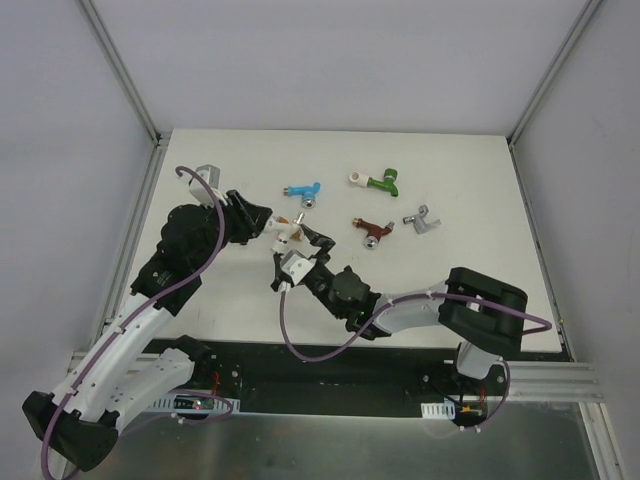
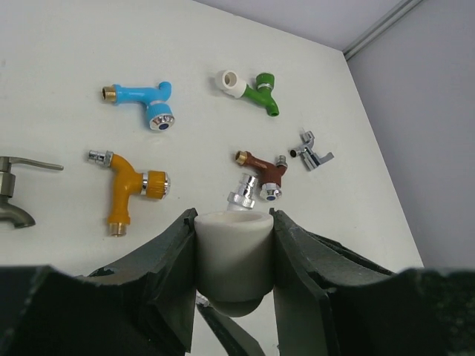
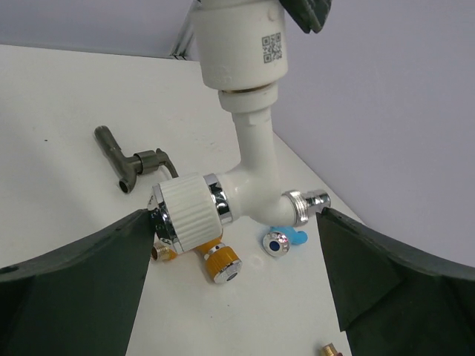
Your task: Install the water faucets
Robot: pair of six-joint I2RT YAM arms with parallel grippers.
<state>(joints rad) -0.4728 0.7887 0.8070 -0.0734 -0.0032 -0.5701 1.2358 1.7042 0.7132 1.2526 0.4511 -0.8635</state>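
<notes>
Left tool (image 2: 231, 219): narrowed onto the short white pipe fitting (image 2: 231, 256), one dark finger flat against each side of it. Holds the fitting in the air, over the tabletop (image 1: 470, 300), left of its middle.

White faucet (image 3: 245, 185): stem joined to one end of that fitting, with a QR label on the fitting wall. Hangs clear of the tabletop, ribbed knob out to one side, silvery end out to the other. How deep the stem sits in the fitting: cannot tell.

Right tool (image 3: 234, 213): spread wide, fingers straddling the white faucet. One tip just beside the knob, the other just beside the silvery end. Cannot tell whether either tip presses on it.

Loose on the tabletop:
- orange faucet (image 2: 130, 185), lying flat close under the held pair, left of the middle.
- blue faucet (image 1: 303, 191), toward the far edge, left of the middle.
- green faucet (image 1: 383, 184), toward the far edge, about mid-width, with a second white fitting (image 1: 356, 179) on its end.
- brown faucet (image 1: 372, 230), about the middle.
- silvery-grey faucet (image 1: 422, 220), near the brown one on the side of the right edge, not touching it.
- dull grey faucet (image 1: 205, 175), left of the orange one, under the left arm.
</notes>
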